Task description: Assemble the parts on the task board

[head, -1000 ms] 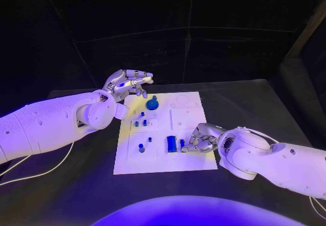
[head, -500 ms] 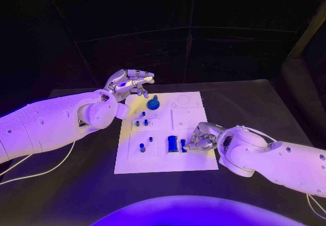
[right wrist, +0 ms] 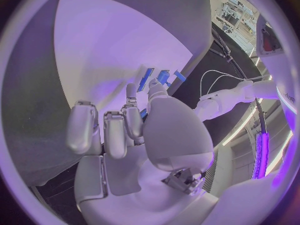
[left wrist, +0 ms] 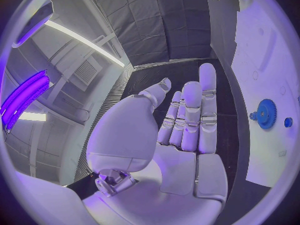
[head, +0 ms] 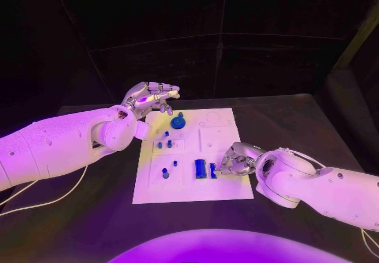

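White task board lies mid-frame in the head view on the black table, long side running away from the robot. Left hand hovers above the board's upper-left corner, fingers apart and lightly bent, nothing in them; the left wrist view confirms an empty palm with fingers nearly straight. Blue gear sits on the board just below that hand, apart from it; it also shows at the edge of the left wrist view with a small blue peg beside it. Several small blue pegs stand in the left column of the board, too small to tell their shapes. Right hand is low over the board's right middle, fingers curled down beside a blue rectangular block and a narrower blue piece. Fingertips appear to touch or nearly touch the narrow piece, but the contact spot is hidden by the hand itself. In the right wrist view the thumb and fingers close toward blue pieces on the board, some blue showing behind the thumb; cannot tell whether anything is actually pinched.
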